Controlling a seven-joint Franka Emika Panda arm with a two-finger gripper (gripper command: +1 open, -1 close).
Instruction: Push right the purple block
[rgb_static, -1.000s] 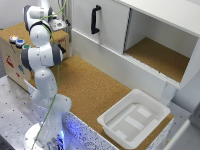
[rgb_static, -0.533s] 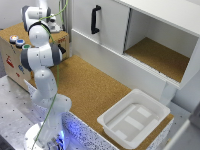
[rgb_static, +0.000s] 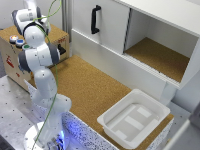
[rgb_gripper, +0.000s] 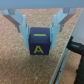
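Pincer (rgb_gripper: 40, 26) part open, purple block (rgb_gripper: 39, 42) btwn fingers, pinched.

Wrist view: the purple block (rgb_gripper: 39, 42) bears a single legible mark, a yellow capital letter "A", printed on the face turned toward the camera, below a faint yellow marking on its upper face that is too blurred to read. Exterior view: no legible text, brand or number on any surface.
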